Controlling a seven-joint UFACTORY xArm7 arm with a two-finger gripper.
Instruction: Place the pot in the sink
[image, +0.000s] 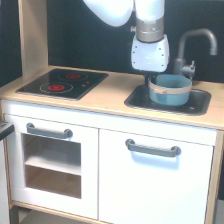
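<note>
A toy play kitchen with a pale wooden counter (107, 95) and white cabinet fronts below. At about nine o'clock on the counter lies a black hob (64, 83) with red rings. At about three o'clock is the dark grey sink (200, 106), with a grey curved faucet (192, 47) rising behind it at roughly one o'clock of the basin.

A white robot arm (150, 30) comes down from twelve o'clock, directly over the sink's left half. Its gripper (152, 80) meets the far-left rim of the pot (171, 90). The fingers are hidden behind the pot rim and blurred, so whether they grasp the rim or have let go cannot be told.

The pot, blue-grey with a pale tan band, sits upright inside the sink, mouth facing straight up. Being round, it has no clear long axis; no handle direction is visible.

Judged from this, the placing step is at or near its end. The next move likely calls for releasing the rim, if held, and lifting straight up without tipping the pot or knocking the faucet.
</note>
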